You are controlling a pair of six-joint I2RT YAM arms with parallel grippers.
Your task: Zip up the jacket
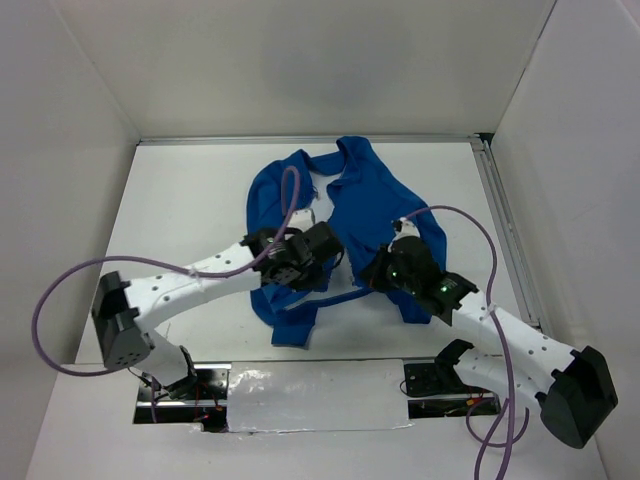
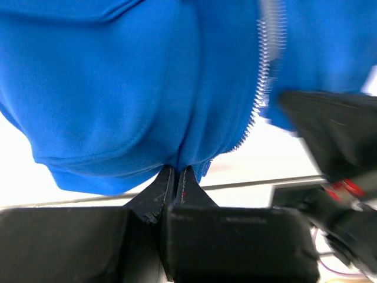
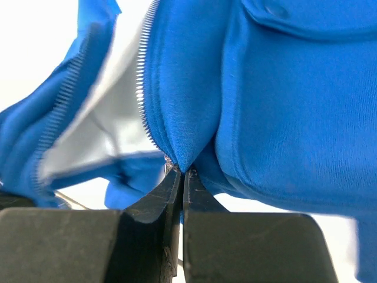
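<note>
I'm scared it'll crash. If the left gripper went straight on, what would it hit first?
The jacket: the left gripper is shut on a fold of it, so it would likely push into blue fabric.

You can read no text, label, brand, number or sign in any of the three views.
</note>
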